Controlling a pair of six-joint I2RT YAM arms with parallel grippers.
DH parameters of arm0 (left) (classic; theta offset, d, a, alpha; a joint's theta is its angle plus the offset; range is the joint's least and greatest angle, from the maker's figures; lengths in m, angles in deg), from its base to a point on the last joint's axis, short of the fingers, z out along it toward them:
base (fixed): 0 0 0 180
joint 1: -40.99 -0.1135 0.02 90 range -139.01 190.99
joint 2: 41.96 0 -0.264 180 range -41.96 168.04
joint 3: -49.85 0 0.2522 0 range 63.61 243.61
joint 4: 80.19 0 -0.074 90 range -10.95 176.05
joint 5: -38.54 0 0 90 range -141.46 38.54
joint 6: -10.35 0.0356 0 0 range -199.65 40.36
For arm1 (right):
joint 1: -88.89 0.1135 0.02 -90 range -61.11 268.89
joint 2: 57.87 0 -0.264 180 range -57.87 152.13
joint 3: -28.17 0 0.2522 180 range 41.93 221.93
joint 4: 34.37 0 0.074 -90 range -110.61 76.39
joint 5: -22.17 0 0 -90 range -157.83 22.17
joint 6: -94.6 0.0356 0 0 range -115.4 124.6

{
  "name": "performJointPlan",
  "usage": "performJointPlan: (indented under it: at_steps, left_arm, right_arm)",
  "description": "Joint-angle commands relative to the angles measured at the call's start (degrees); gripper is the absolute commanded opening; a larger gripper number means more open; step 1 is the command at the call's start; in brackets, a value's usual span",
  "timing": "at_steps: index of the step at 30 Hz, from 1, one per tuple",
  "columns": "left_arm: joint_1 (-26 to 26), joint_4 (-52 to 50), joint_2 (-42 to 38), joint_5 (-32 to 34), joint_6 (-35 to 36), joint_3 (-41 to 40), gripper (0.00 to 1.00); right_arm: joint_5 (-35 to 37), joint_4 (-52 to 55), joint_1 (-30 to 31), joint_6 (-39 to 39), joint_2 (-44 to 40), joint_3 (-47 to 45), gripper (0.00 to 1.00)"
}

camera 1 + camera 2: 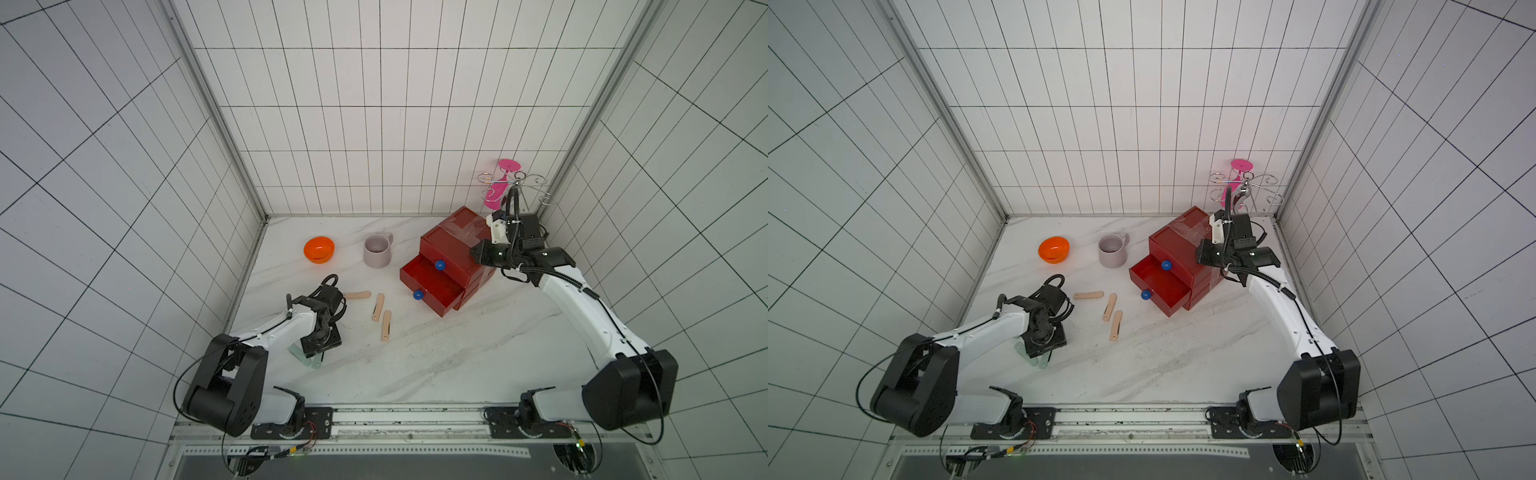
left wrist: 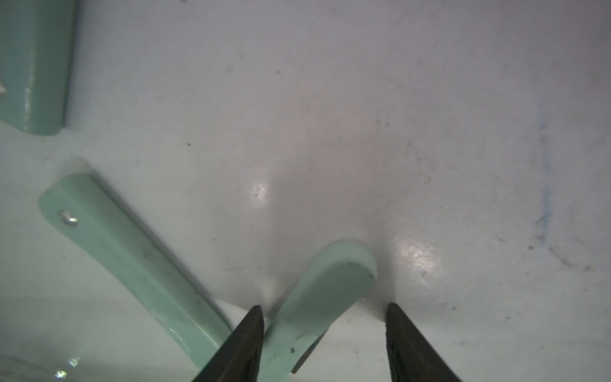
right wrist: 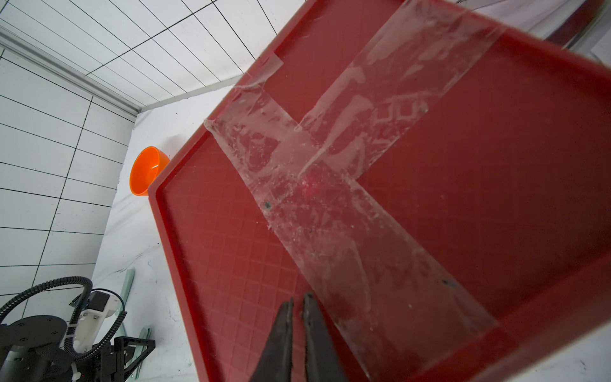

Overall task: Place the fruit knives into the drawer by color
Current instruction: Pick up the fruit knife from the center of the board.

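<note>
Mint fruit knife (image 2: 330,277) lies between the spread left claw (image 2: 324,306), ready for pinching; right claw (image 3: 300,297), pressed together, sits over the drawer (image 3: 463,198).

Three peach-pink knives (image 1: 377,306) lie flat on the desk (image 1: 436,357) near the red chest (image 1: 451,243). One drawer (image 1: 432,286) stands pulled open. Three mint knives (image 2: 132,264) lie apart from them.

A robot lab cell: gridded white walls (image 1: 374,104), marble-look table (image 1: 436,374), metal mounting rail (image 1: 407,417).
</note>
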Motion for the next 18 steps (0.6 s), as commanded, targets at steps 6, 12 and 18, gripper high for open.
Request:
performJointPlan:
  at_steps: [6, 12, 18]
  left_arm:
    - [-0.24, 4.46, 2.16, -1.26, -0.41, -2.7, 0.36]
    - [-0.06, 5.35, 3.16, -2.14, -0.41, -1.85, 0.27]
    - [0.97, 5.58, 5.18, -3.26, 0.68, 0.8, 0.24]
  right_arm:
    - [-0.16, 21.11, 1.92, 0.73, 5.68, -6.82, 0.12]
    - [0.0, 20.9, 2.05, 1.07, 5.53, -7.08, 0.12]
    - [-0.08, 20.85, 2.1, 1.04, 5.53, -7.12, 0.12]
